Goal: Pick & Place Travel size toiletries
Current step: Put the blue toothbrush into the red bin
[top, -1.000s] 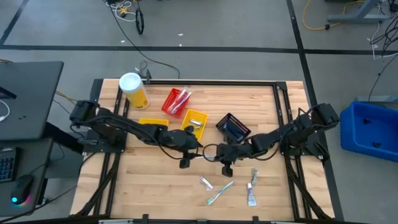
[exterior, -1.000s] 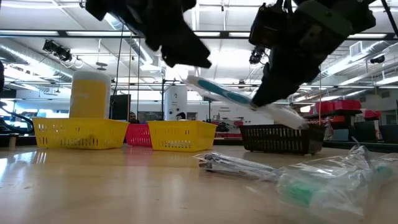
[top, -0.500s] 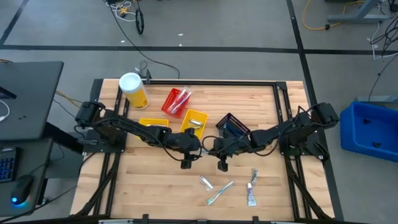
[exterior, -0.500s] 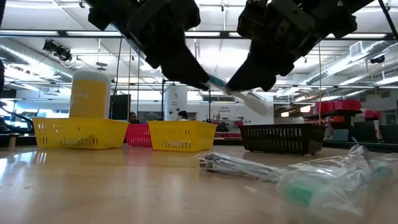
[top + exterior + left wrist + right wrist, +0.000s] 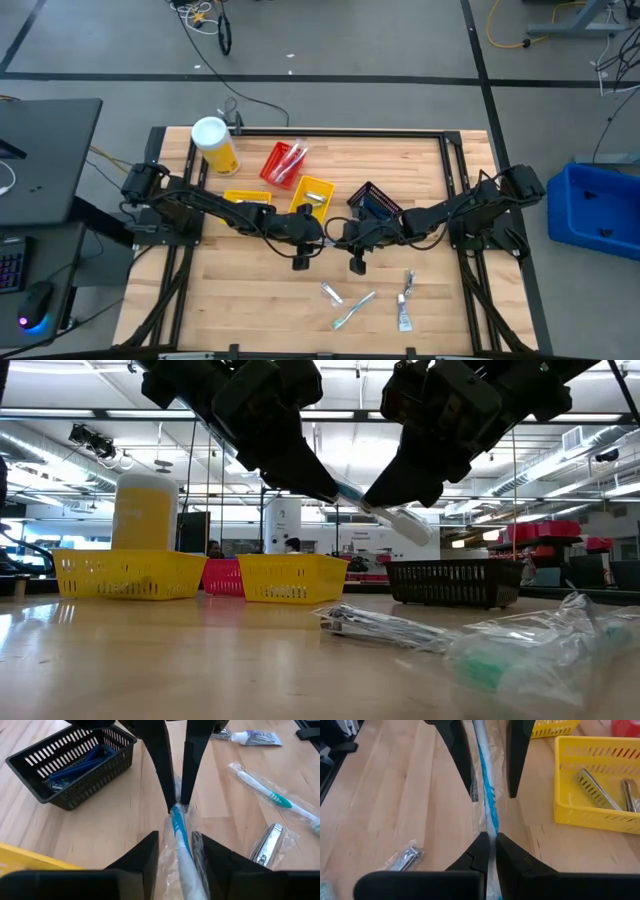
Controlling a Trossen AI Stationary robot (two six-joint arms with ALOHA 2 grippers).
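Note:
A blue-and-white toothbrush (image 5: 385,515) in a clear wrapper hangs in the air over mid-table, between both grippers. My right gripper (image 5: 491,836) is shut on it. My left gripper (image 5: 176,837) faces it from the table's left. Its fingers (image 5: 462,765) stand on either side of the brush's left part (image 5: 180,850), with a gap still showing. On the table nearer the front lie a wrapped green toothbrush (image 5: 352,310), a wrapped metal clipper (image 5: 267,842) and a toothpaste tube (image 5: 405,300). My right gripper pinches the brush's blue middle stretch (image 5: 491,817) between its two fingertips, wrapper and all. The fingers slant down from the table's right. The brush is lifted clear and tilted, its white end (image 5: 420,528) poking out lower on the right. My left gripper: I cannot tell whether its fingers touch the wrapper.
Behind the grippers stand a black basket (image 5: 375,205) with blue items, two yellow bins (image 5: 315,195) (image 5: 245,198), a red bin (image 5: 283,162) and a yellow canister (image 5: 215,145) with a white lid. Bare wood lies at the front left.
My right gripper has carried the toothbrush toward the table's left, up to my left gripper. The left gripper has come down a little, so that the brush's left end now lies between its fingers. Both have kept still over the last half second.

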